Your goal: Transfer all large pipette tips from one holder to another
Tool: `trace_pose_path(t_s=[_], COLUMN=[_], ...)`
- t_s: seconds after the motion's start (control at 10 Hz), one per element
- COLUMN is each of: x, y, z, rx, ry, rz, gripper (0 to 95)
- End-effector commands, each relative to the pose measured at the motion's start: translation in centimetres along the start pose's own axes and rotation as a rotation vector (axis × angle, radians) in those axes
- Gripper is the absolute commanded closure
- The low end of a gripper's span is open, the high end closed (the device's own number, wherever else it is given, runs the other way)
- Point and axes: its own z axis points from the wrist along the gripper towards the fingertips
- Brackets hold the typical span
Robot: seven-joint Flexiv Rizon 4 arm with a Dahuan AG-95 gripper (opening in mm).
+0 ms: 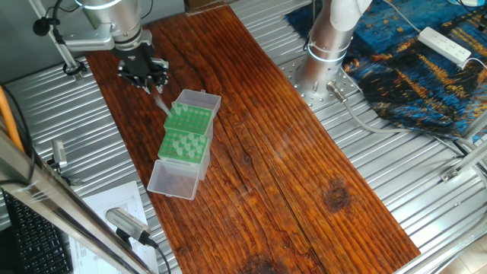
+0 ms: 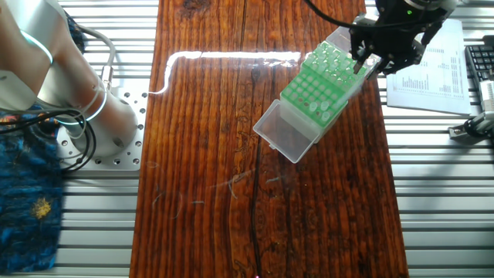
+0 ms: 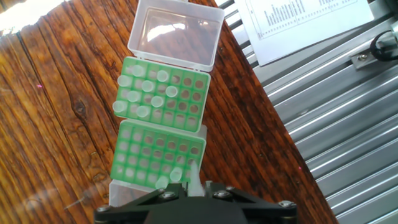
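Two green racks sit end to end on the wooden board, each with a clear lid folded open. In the hand view the farther rack (image 3: 163, 93) holds several large pipette tips (image 3: 142, 93), pale and upright. The nearer rack (image 3: 158, 154) holds two tips (image 3: 169, 178) in its nearest row. My gripper (image 3: 196, 185) is shut on one pale tip (image 3: 195, 174), held just above the nearer rack's near right corner. One fixed view shows the gripper (image 1: 152, 82) with the tip (image 1: 160, 103) slanting down toward the rack (image 1: 189, 119). The other fixed view shows the gripper (image 2: 363, 62) over the racks' upper end (image 2: 320, 81).
Clear lids lie at both ends of the racks (image 1: 173, 179) (image 1: 202, 99). A printed sheet (image 2: 428, 66) lies beside the board near the gripper. The arm's base (image 1: 327, 46), a blue cloth (image 1: 411, 68) and a power strip (image 1: 445, 44) are at the far side.
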Motion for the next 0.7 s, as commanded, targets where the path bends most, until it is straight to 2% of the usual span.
trace_pose_path(t_s=[0.1,0.4,0.6,0.7], x=[0.0,-0.6,-1.7,-2.2], y=[0.0,-0.1,-0.3,-0.3], z=[0.0,0.3,0.8,1.0], rx=[0.001,0.0,-0.003,-0.011], ry=[-0.001,-0.004,-0.012,-0.03], rz=[0.004,0.024,0.067,0.113], gripper=[76.0,76.0,76.0,76.0])
